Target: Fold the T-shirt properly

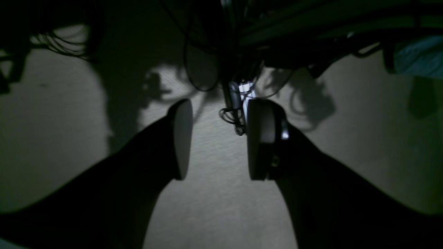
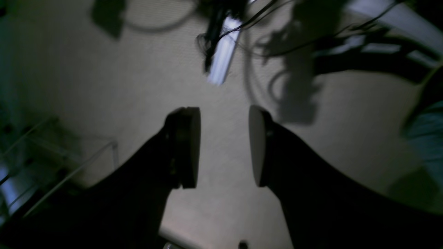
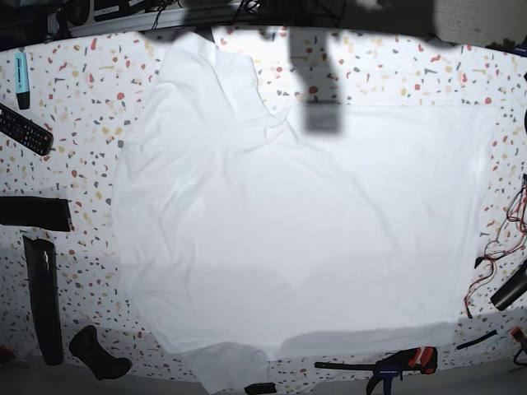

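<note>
The T-shirt (image 3: 305, 230) lies spread flat over most of the speckled table (image 3: 82, 107) in the base view, white and lightly wrinkled, one sleeve toward the far left and another at the near edge. Neither arm shows in the base view. In the left wrist view my left gripper (image 1: 219, 140) stands open with nothing between its pads, facing a dim pale surface. My right gripper (image 2: 224, 147) is likewise open and empty in the right wrist view. No cloth shows in either wrist view.
Left of the shirt lie a remote control (image 3: 23, 129), a blue marker (image 3: 21, 80) and black bars (image 3: 45, 300). A red and blue clamp (image 3: 399, 362) sits at the near edge. Red cables (image 3: 502, 239) trail at the right. Dark cables (image 1: 202, 69) hang ahead of the left gripper.
</note>
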`<state>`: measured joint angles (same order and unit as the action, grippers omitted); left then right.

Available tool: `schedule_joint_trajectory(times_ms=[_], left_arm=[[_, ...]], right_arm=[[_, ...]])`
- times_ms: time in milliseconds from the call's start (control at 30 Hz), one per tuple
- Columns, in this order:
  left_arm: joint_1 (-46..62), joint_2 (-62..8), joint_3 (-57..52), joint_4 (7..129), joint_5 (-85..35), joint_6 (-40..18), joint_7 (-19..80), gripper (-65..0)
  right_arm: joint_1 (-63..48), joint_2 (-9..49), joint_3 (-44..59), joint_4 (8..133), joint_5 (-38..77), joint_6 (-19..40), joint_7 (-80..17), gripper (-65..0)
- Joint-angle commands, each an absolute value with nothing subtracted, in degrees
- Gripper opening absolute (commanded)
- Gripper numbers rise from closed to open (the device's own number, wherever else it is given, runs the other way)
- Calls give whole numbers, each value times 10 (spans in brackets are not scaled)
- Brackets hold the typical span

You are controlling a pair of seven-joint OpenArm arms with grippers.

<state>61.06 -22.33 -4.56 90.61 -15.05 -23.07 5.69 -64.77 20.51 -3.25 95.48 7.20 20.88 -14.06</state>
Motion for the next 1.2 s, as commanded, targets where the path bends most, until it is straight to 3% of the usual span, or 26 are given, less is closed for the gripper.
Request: schedule_joint_trajectory(times_ms=[0, 267, 533, 967, 1100, 1167], left_arm=[[627, -227, -58, 931, -155, -236, 47, -396], [621, -228, -107, 1046, -155, -236, 47, -396], [557, -229, -108, 1114, -155, -236, 47, -396], [444, -229, -109, 1125, -154, -236, 47, -396], [421, -233, -108, 1125, -44, -238, 57, -396], [417, -251, -108, 1125, 28, -238, 75, -396]], right_arm=[[-661, 207, -24, 978, 75, 219, -136, -415], [-647, 219, 23, 1095, 77, 269, -141, -415], [-599, 266, 23, 1190, 77, 272, -196, -415], [-477, 266, 23, 1216, 77, 272, -201, -415], [-450, 267, 23, 1226, 65, 273, -267, -415], [-445, 275, 22, 1245, 41, 302, -300, -415]])
